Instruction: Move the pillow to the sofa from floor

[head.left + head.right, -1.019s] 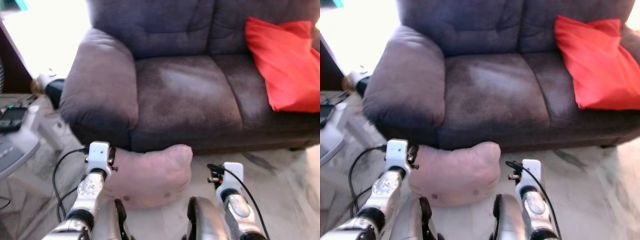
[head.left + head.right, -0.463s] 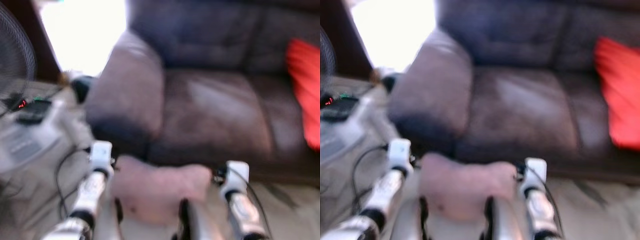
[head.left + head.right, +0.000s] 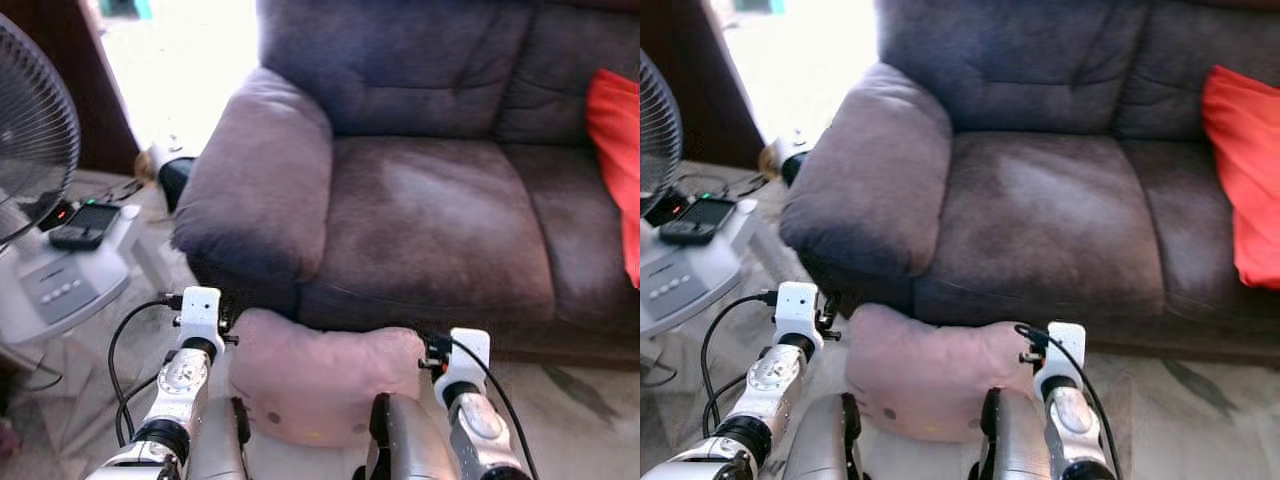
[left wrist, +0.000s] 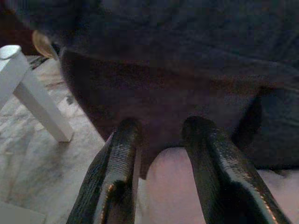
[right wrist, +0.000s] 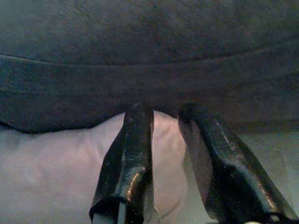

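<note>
A pale pink pillow (image 3: 320,385) lies on the floor in front of the dark grey sofa (image 3: 440,220), just below the seat's front edge, between my two arms. In the left wrist view my left gripper (image 4: 161,135) is open at the pillow's (image 4: 173,186) one end, its black fingers (image 4: 119,163) on either side of the fabric. At the other end my right gripper (image 5: 166,114) is open in the same way. In the head views the white wrist mounts (image 3: 200,310) hide the fingertips.
A red cushion (image 3: 615,140) leans at the sofa's right end. The wide armrest (image 3: 260,180) is directly ahead on the left. A standing fan (image 3: 30,150) and its white base with a phone (image 3: 85,225) stand at the left on the marble floor (image 3: 580,400).
The camera has swung left: the fan has come into view and the red cushion has slid to the right edge. The pillow stays between both grippers.
</note>
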You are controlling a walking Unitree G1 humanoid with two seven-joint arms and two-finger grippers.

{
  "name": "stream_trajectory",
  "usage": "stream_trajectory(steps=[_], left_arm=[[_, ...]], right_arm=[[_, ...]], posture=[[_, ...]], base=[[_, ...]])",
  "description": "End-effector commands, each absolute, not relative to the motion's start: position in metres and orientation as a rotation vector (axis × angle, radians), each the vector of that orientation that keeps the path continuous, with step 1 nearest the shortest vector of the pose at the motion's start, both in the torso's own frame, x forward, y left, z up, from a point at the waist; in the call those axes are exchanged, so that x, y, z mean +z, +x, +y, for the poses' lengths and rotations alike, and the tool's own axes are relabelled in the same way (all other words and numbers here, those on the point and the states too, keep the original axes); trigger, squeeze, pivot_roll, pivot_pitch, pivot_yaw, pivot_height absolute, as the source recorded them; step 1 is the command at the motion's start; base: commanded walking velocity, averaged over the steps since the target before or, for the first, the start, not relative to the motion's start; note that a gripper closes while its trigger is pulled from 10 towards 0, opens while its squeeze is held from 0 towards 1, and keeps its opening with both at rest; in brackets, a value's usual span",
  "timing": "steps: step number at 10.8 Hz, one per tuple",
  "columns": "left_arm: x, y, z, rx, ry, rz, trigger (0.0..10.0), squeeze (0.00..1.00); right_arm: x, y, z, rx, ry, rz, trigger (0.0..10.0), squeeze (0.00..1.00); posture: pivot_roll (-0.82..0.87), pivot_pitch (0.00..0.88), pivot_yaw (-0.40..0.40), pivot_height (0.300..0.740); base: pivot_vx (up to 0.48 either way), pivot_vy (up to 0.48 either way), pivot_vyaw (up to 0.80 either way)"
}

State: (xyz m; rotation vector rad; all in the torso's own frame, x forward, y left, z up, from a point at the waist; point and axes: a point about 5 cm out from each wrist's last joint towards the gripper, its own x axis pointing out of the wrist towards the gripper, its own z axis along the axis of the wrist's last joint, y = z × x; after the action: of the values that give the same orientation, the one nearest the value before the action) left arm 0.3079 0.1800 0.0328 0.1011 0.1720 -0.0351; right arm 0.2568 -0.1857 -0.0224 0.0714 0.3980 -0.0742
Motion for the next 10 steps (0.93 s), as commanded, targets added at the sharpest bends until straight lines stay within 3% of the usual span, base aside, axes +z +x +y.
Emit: stream_trajectory(steps=[1,3,10], left_arm=[[0.027,0.303,0.181,-0.039,0.101,0.191,10.0,0.0],[0.026,0.302,0.181,-0.037,0.101,0.199,10.0,0.0],[0.009,0.29,0.182,-0.039,0.083,0.295,10.0,0.0]], right_arm=[[-0.03,0.249,-0.189,-0.1,0.086,0.45,10.0,0.0],[-0.038,0.24,-0.193,-0.14,0.094,0.506,10.0,0.0],[-0.026,0.254,-0.19,-0.086,0.068,0.43,10.0,0.0]], posture=[[0.07,0.074,-0.049,0.561],[0.08,0.076,-0.051,0.561],[0.07,0.085,-0.054,0.561]], base=[[0.0,0.0,0.0],[0.0,0.0,0.0],[0.0,0.0,0.0]])
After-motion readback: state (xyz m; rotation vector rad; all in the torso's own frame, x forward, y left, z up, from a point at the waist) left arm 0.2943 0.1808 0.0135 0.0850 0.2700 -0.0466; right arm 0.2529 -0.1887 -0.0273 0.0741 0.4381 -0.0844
